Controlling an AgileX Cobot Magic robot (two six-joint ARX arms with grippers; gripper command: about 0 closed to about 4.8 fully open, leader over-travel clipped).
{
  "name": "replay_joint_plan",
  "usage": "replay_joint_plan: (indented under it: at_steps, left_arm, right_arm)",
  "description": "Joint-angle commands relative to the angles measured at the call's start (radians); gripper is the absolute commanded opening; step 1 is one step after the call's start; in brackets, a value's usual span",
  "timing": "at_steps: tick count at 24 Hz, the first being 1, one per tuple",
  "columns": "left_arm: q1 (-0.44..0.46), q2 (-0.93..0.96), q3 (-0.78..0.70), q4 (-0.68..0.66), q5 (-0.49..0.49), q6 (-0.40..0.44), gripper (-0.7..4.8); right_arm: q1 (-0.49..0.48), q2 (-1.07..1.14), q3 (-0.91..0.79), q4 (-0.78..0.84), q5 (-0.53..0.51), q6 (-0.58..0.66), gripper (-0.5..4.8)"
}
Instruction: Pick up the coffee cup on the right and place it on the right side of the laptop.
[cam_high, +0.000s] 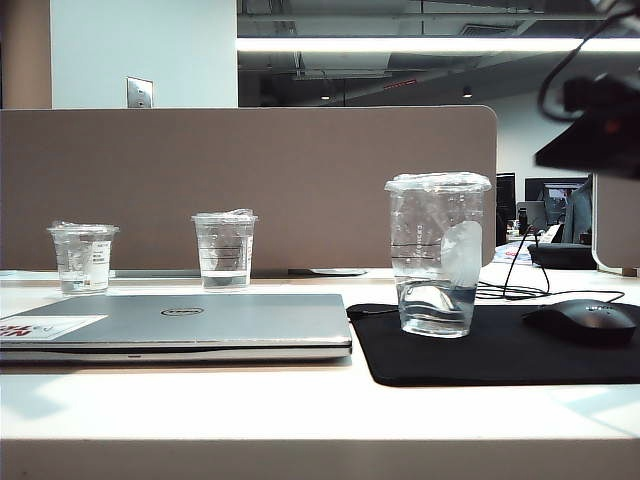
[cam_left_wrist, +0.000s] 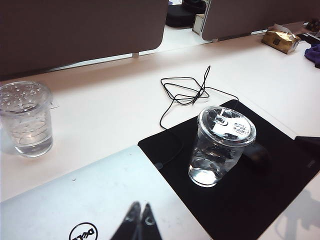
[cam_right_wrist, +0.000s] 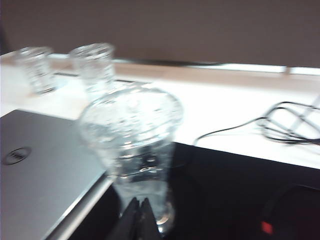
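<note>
On the white desk (cam_high: 200, 410) the coffee cup (cam_high: 437, 255) stands on the black mat (cam_high: 500, 350) right of the laptop (cam_high: 180, 325), w/ both the left gripper (cam_left_wrist: 140, 215) and right gripper (cam_right_wrist: 140, 212) clenched and empty, so placing looks done; next is probably only to move the arms away.

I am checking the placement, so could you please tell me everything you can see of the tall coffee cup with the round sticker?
The coffee cup is the tallest of the three clear plastic cups, with a flat clear lid, thin black lines and a round white sticker. A little clear liquid sits at its bottom. It stands upright on the black mouse mat, just right of the closed laptop and left of the mouse. Nothing grips it; the right hand, shut, hangs higher up, well to the right of it.
</note>
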Motion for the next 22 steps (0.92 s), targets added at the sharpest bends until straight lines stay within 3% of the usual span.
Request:
replay_joint_plan:
  at_steps: [1, 7, 15, 22]
  left_arm:
    - [0.001, -0.002, 0.005, 0.009, 0.006, 0.003, -0.05]
    - [0.001, -0.002, 0.005, 0.009, 0.006, 0.003, -0.05]
    - [0.001, -0.002, 0.005, 0.009, 0.006, 0.003, -0.05]
    - [0.001, -0.002, 0.005, 0.009, 0.006, 0.003, -0.05]
  right_arm:
    - [0.0, -0.123, 0.005, -0.187, 0.075, -0.031, -0.08]
    - [0.0, -0.334, -0.01, -0.37, 0.119, -0.08, -0.08]
    - [-0.001, -0.544, -0.09, -0.436, 0.15, -0.08, -0.08]
    - [-0.021, -0.711, -0.106, -0.554, 0.258, -0.08, -0.08]
